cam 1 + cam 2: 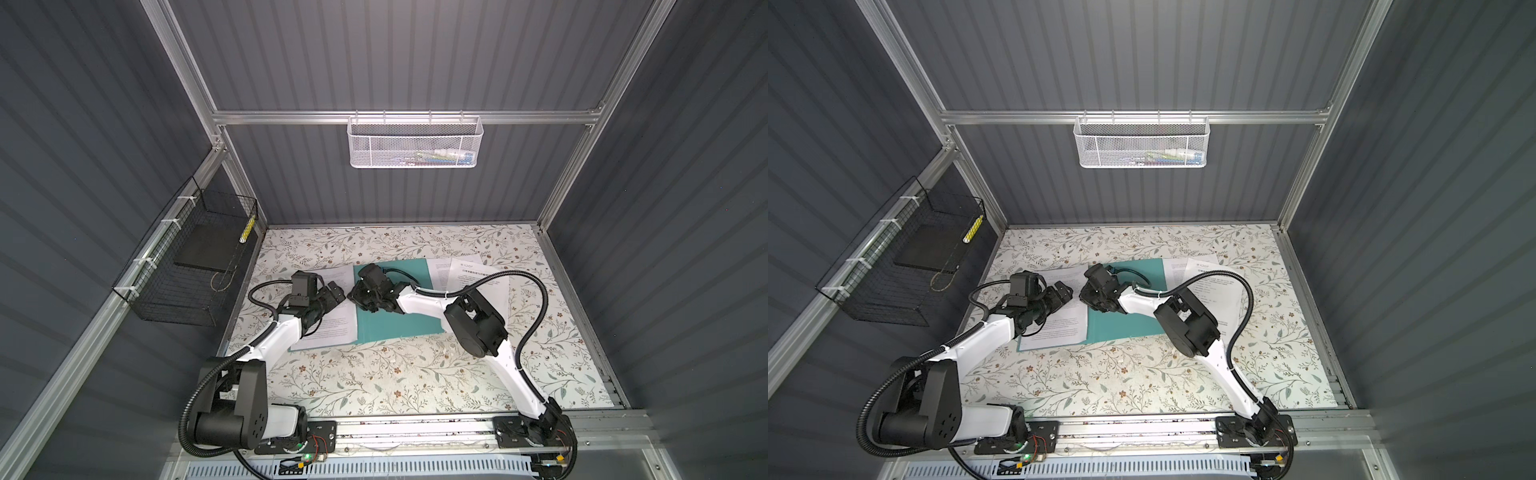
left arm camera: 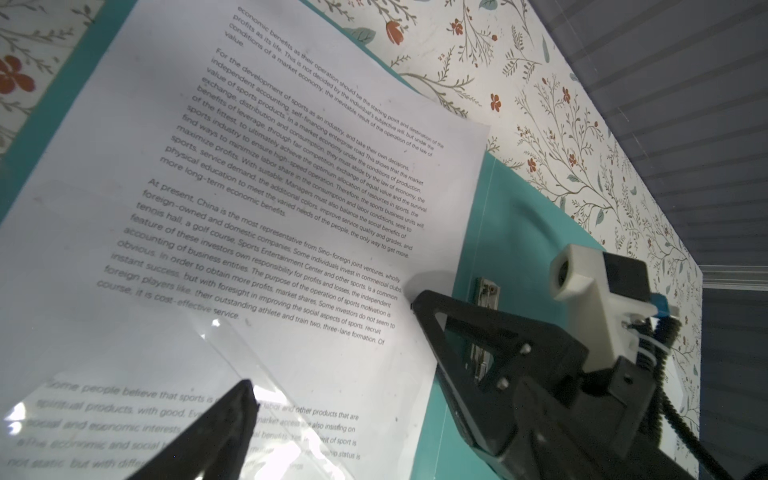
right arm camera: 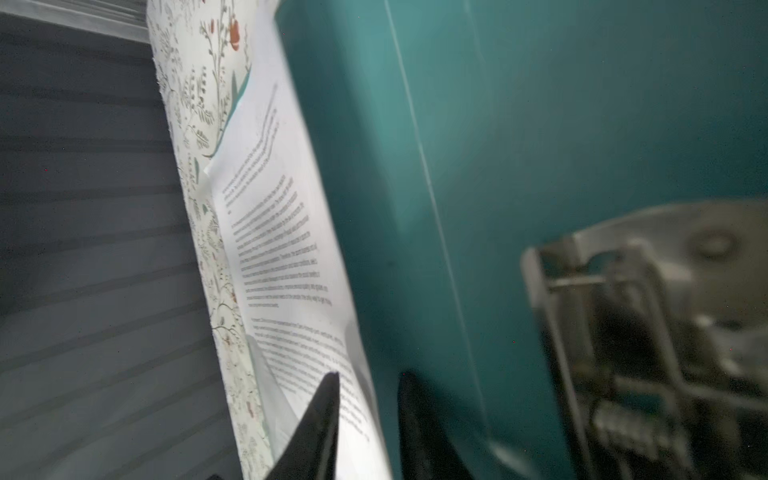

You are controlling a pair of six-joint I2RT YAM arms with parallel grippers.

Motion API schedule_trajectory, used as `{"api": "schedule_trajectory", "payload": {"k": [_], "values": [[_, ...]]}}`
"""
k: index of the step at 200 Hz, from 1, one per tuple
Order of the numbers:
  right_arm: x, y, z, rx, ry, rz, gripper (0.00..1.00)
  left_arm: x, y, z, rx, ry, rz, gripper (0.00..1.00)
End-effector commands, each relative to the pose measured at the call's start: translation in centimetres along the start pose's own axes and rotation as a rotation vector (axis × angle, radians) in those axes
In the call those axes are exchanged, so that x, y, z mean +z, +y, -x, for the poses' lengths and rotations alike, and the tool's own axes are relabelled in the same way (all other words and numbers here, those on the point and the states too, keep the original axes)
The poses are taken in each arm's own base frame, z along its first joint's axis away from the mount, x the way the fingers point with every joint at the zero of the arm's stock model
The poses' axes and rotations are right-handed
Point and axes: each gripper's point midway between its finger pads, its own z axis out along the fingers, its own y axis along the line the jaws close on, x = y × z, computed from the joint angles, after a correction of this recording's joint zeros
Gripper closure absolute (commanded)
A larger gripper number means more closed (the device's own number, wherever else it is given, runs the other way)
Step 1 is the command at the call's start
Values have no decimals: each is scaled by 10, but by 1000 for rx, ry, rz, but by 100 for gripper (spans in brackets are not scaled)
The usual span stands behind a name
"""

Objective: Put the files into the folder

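Left claw [image 2: 332, 341]: jaws spread wide, held above one sheet [image 2: 249, 208] lying on the folder's left cover.
Right claw [image 3: 368, 382]: jaws seen slightly apart, nothing gripped, beside the clip [image 3: 623, 291].
Folder [image 1: 382, 328]: laid open at centre frame in both top views.
Files [image 1: 442, 272]: loose, just right of the folder.

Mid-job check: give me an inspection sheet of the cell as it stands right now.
Surface: floral table cover, flat.
Job's things: teal folder lies open; one printed sheet on its left half; more sheets on the table to its right; silver clip near the spine.
Clutter: nothing seen on the table.
Grippers: left gripper open above the sheet; right gripper parted beside the clip.
Cables: black hoses loop along both arms.
Surroundings: black wire basket holding a dark slab; white mesh basket; grey ribbed walls.
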Motion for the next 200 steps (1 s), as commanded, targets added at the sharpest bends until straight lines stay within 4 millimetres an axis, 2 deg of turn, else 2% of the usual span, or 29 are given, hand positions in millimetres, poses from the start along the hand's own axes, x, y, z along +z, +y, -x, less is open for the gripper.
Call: {"api": "schedule_trajectory", "payload": {"k": [1, 25, 41, 61, 76, 85, 120, 145, 200], "values": [[-18, 7, 1, -51, 22, 15, 55, 3, 3, 4, -7, -16, 8, 3], [-50, 20, 19, -138, -17, 44, 53, 5, -2, 8, -8, -32, -11, 3], [-66, 24, 24, -219, 9, 23, 54, 10, -4, 10, 6, -25, -15, 3], [-74, 14, 15, -266, 149, -62, 60, 15, 5, 8, 14, 1, 46, 3], [-80, 4, 8, -283, 177, -80, 64, 8, 9, 12, 37, -23, 75, 4], [-83, 3, -5, -290, 236, -63, 67, 1, 7, 16, 58, -42, 70, 3], [-75, -8, -39, -289, 350, -29, 68, -28, -19, 23, 75, -81, -63, 2], [-66, -12, -56, -282, 384, -9, 68, -40, -27, 25, 64, -85, -98, 2], [-57, -24, -71, -222, 446, -7, 68, -38, -20, 20, 53, -82, -90, 2]]}}
